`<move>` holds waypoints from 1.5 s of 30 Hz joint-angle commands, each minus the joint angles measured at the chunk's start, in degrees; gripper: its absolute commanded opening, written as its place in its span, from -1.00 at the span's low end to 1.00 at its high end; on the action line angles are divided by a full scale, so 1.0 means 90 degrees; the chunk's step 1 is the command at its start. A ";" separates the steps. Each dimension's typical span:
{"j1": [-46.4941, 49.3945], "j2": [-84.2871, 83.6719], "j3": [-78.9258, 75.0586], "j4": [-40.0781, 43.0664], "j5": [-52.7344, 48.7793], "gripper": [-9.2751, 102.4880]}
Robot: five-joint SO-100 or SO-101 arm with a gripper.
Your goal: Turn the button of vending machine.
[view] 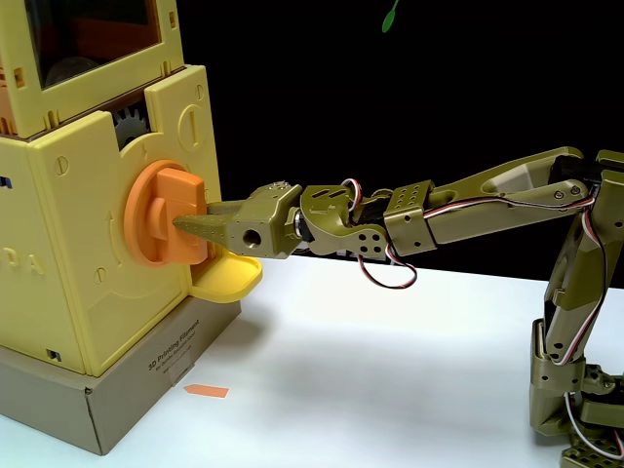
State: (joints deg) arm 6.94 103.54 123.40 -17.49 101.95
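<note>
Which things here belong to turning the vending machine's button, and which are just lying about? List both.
For the job:
- the button, with the bar across it
- the vending machine
- the gripper, its fingers at the button's bar

Lying about:
- yellow tray under the button
- orange arrow sticker on the white table
- cardboard base
- green bit at the top edge

"3D Printing" can be read in small dark print on the near face of the cardboard base (pixel 146 385), under the vending machine (pixel 93 244); the rest of that print is too small. Raised letters "DA" are seen on the machine's left panel.
</note>
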 commanded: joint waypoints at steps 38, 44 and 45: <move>0.0313 0.5898 0.3223 0.2598 -1.6592 0.08; 0.0313 0.4463 0.3096 0.1328 -1.8281 0.14; 0.0313 0.4160 0.3008 0.1104 -1.8438 0.13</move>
State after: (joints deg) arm 9.32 146.60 152.67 -2.55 -58.80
